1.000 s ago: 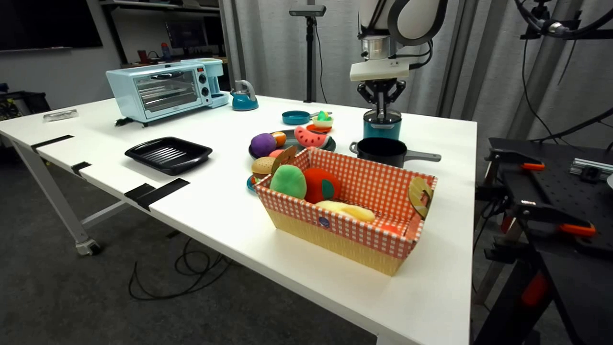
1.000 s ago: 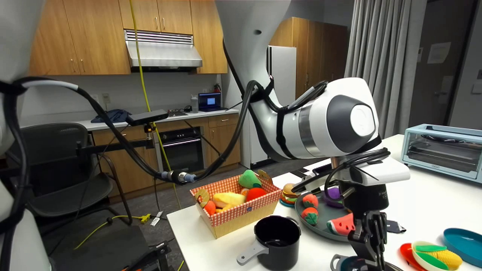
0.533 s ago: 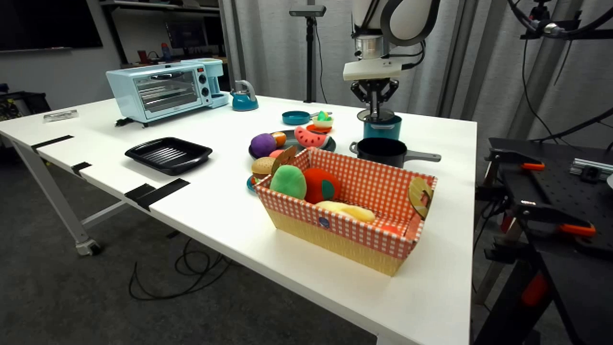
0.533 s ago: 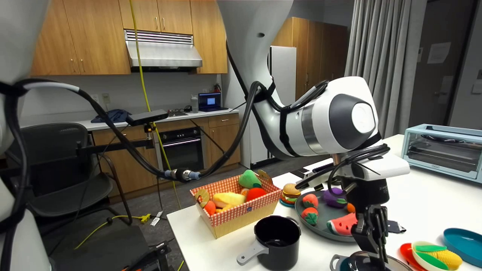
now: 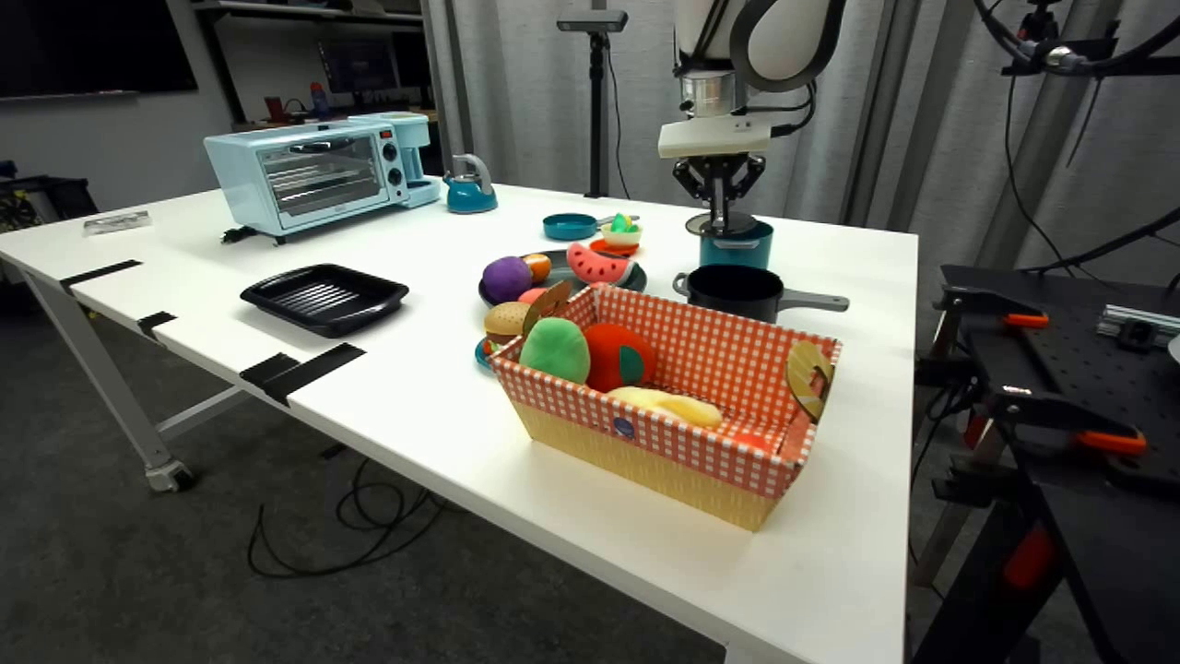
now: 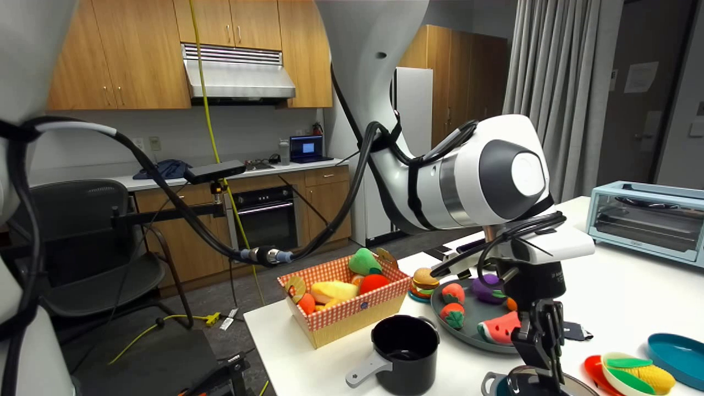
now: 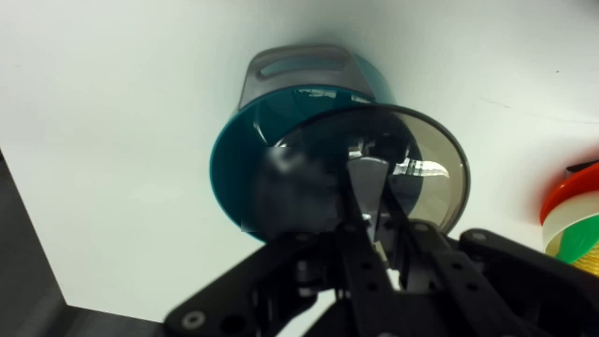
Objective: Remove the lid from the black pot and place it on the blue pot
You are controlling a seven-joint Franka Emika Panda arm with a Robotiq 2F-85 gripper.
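Note:
The black pot (image 5: 735, 293) stands uncovered on the table, its long grey handle pointing sideways; it also shows in an exterior view (image 6: 407, 352). The blue pot (image 5: 745, 249) stands behind it, with a grey side handle in the wrist view (image 7: 224, 159). My gripper (image 5: 718, 221) is shut on the grey knob of the clear lid (image 7: 442, 187). The lid is over the blue pot but off centre: part of the opening is bare and the lid's far side overhangs the rim. I cannot tell whether lid and rim touch. My fingers hide part of the lid.
A checkered basket (image 5: 645, 452) of toy food stands near the black pot. A dark plate (image 6: 473, 335) of toy fruit lies beside it. Toy corn in bowls (image 6: 632, 371) and a teal pan (image 6: 679, 355) lie near the blue pot. A black tray (image 5: 323, 300) lies farther off.
My gripper and the lid have shifted sideways, leftward in an exterior view, from centred over the blue pot to off centre. In the last half second they moved only slightly.

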